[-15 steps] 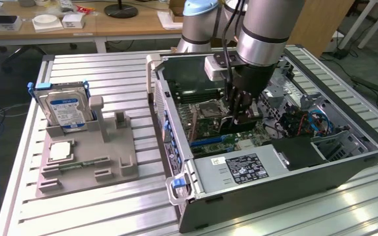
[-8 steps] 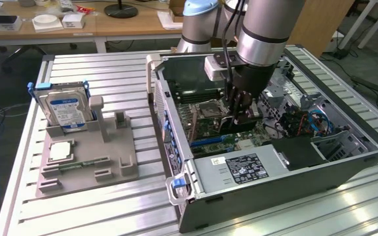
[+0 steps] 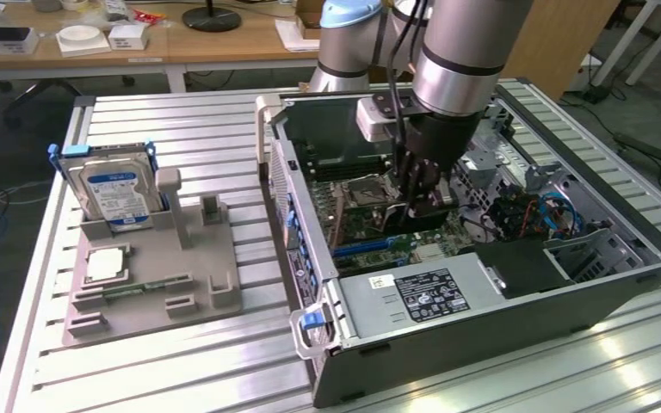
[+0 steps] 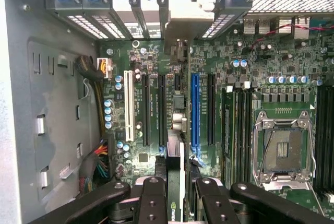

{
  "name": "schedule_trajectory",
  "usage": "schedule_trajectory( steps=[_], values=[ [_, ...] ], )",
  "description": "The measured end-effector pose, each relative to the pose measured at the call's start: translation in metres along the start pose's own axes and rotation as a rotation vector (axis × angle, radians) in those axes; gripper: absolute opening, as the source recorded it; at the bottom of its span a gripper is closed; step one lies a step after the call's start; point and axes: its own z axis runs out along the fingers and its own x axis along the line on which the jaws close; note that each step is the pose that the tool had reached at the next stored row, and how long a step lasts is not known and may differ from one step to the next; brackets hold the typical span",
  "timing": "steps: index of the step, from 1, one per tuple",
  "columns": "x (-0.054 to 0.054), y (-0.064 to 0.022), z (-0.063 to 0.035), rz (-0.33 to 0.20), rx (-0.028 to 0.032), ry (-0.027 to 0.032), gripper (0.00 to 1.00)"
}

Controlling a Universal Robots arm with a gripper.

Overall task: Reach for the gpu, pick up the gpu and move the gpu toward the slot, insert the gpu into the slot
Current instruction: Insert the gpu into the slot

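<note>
My gripper (image 3: 416, 206) is down inside the open computer case (image 3: 606, 292), over the motherboard. It is shut on the gpu (image 4: 176, 130), a thin dark card that the wrist view shows edge-on between the two black fingers (image 4: 154, 198). The card's silver bracket (image 4: 180, 23) points at the row of blue rear latches. The card hangs just beside the long blue slot (image 4: 195, 112), between it and a black slot (image 4: 160, 109); I cannot tell whether its edge touches the board. In the exterior view the gpu (image 3: 420, 219) shows as a dark piece under the fingers, above the blue slot (image 3: 365, 245).
On the exterior view's left a grey fixture (image 3: 152, 284) holds a silver hard drive (image 3: 118, 194), a processor chip (image 3: 107, 262) and a green memory stick (image 3: 147, 282). The power supply (image 3: 423, 292), the processor socket (image 4: 284, 148) and cables (image 3: 554, 215) crowd the case.
</note>
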Motion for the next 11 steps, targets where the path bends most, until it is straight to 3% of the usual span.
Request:
schedule_trajectory(
  steps=[11],
  values=[
    [-0.011, 0.0010, 0.0055, 0.000, -0.0002, 0.0002, 0.26]
  ],
)
